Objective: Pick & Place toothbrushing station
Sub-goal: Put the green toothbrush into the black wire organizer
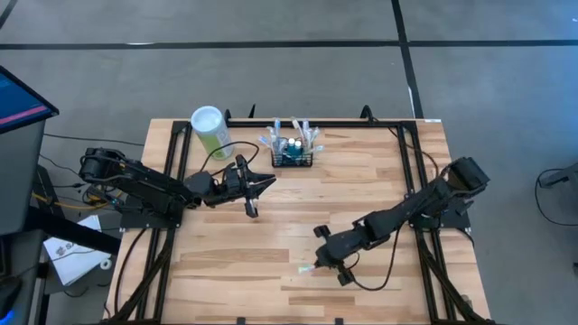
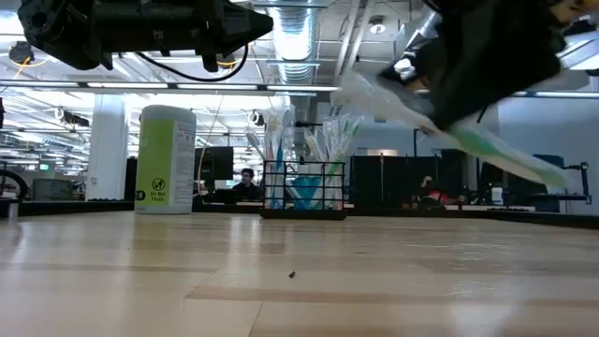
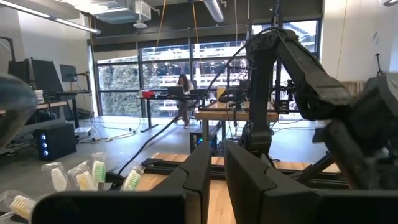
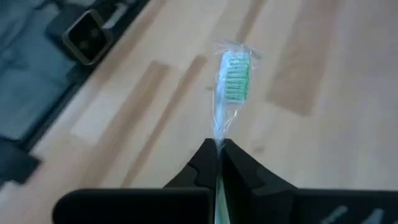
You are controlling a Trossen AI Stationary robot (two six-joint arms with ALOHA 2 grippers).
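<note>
The black wire-mesh basket (image 1: 292, 155) stands at the table's far middle and holds several wrapped toothbrushes upright; it also shows in the low view (image 2: 304, 192). My right gripper (image 1: 327, 257) is near the table's middle front, shut on a plastic-wrapped toothbrush (image 4: 235, 78) with green and white bristles. My left gripper (image 1: 269, 182) hovers empty just left of and nearer than the basket, with a narrow gap between its fingers (image 3: 199, 180). My right gripper (image 4: 217, 148) pinches the toothbrush's wrapped handle (image 4: 217, 134) between its two fingertips. The brush runs along the fingers and its head sticks out ahead of them. The brush is lifted clear of the table and slants downward in the low view (image 2: 487, 145).
A pale-green cylinder (image 1: 209, 129) with a white lid stands at the far left, beside the basket. A black frame rail (image 1: 307, 123) runs along the table's far edge. Bare wood (image 1: 253, 262) lies in front of both grippers.
</note>
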